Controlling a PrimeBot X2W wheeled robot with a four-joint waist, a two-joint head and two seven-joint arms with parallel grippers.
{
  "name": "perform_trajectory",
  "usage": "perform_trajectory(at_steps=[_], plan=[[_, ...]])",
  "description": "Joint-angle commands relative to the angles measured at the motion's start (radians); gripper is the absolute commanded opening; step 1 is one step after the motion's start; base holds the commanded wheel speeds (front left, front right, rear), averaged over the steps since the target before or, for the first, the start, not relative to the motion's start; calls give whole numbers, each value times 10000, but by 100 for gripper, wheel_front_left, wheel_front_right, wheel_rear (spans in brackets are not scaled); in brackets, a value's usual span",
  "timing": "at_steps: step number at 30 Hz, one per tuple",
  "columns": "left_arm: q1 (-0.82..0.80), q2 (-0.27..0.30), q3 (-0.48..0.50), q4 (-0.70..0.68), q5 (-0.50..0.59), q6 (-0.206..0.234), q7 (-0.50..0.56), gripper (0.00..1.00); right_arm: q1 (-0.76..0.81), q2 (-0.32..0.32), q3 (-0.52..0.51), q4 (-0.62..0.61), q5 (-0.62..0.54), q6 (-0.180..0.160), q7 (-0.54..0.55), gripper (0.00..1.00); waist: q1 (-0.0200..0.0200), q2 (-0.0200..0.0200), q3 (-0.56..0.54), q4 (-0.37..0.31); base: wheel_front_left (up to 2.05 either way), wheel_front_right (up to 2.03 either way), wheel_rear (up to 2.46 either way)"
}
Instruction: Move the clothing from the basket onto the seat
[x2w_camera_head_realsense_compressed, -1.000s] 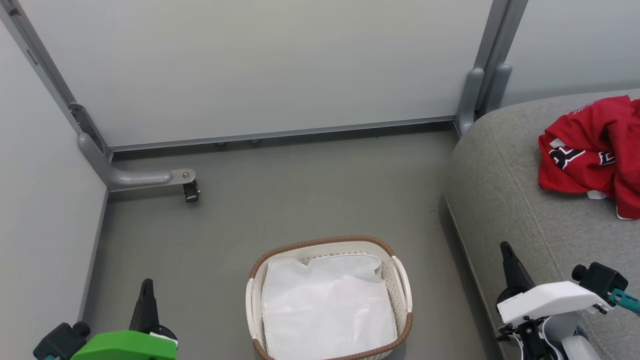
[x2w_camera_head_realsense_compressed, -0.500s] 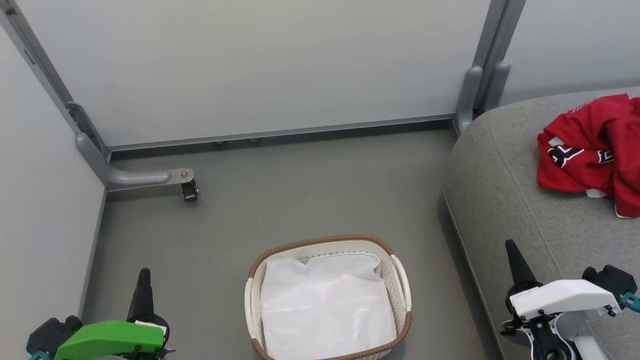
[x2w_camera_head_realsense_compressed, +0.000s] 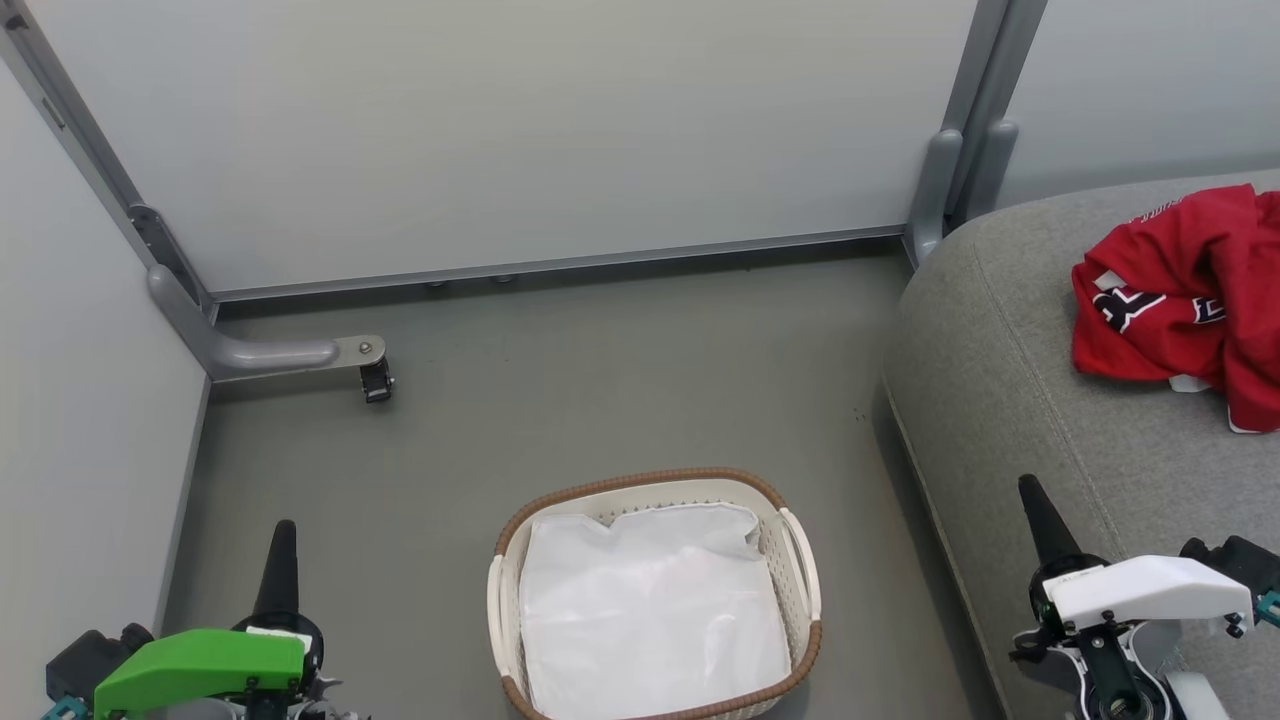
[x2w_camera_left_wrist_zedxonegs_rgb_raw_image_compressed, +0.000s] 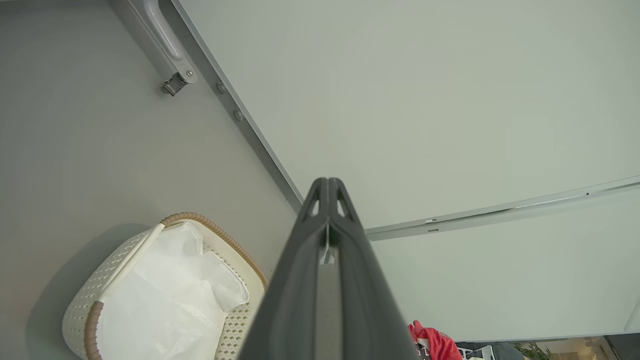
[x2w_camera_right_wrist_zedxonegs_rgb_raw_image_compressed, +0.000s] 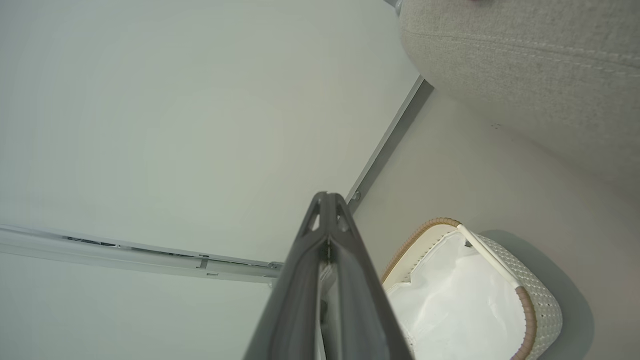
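Red clothing lies crumpled on the grey seat at the right; a scrap of the red clothing peeks past the fingers in the left wrist view. The white basket with a brown rim stands on the floor at the bottom centre and holds a plain white liner sheet. My left gripper is at the lower left, shut and empty, well left of the basket. My right gripper is at the lower right above the seat's front edge, shut and empty. Both wrist views show shut fingers with the basket below.
Pale partition walls close off the back and left. A grey bracket foot with a small black caster juts out at the left. Grey upright posts stand by the seat's back corner. Grey floor stretches between basket and wall.
Both grippers have turned a little, and the right one has drifted slightly right. The clothing, basket and liner sheet lie as before.
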Motion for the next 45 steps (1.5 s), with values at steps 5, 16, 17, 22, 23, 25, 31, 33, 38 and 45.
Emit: perform_trajectory(at_steps=[5, 16, 17, 22, 23, 25, 31, 33, 38, 45], plan=[[-339, 11, 116, -105, -581, -98, 162, 0, -123, -62, -123, -162, 646, -6, 186, 0, 0, 0, 11, -15, 0, 0, 0], [-474, 7, 225, -103, -1440, -139, 408, 0, -119, -67, -256, -240, 1575, -3, 428, 0, 0, 0, 34, -45, 0, 0, 0], [-495, 7, 236, -102, -1520, -144, 433, 0, -119, -69, -271, -246, 1667, -4, 450, 0, 0, 0, 36, -48, 0, 0, 0], [-556, 5, 284, -103, -1874, -176, 546, 0, -116, -72, -331, -282, 2078, -4, 560, 0, 0, 0, 47, -61, 0, 0, 0], [-559, 5, 292, -102, -1943, -180, 570, 0, -116, -73, -342, -288, 2142, -4, 581, 0, 0, 0, 49, -64, 0, 0, 0], [-580, 4, 313, -100, -2090, -178, 606, 0, -114, -74, -364, -302, 2299, -4, 619, 0, 0, 0, 53, -69, 0, 0, 0], [-674, 2, 373, -103, -2484, -209, 723, 0, -110, -77, -433, -338, 2744, -4, 738, 0, 0, 0, 66, -85, 0, 0, 0], [-683, 2, 393, -102, -2630, -207, 759, 0, -108, -77, -455, -351, 2894, -4, 781, 0, 0, 0, 70, -91, 0, 0, 0], [-746, 1, 440, -101, -2964, -236, 851, 0, -105, -80, -506, -374, 3256, -5, 875, 0, 0, 0, 81, -105, 0, 0, 0], [-803, -1, 496, -98, -3376, -270, 976, 0, -101, -83, -570, -409, 3728, -5, 984, 0, 0, 0, 95, -123, 0, 0, 0]])
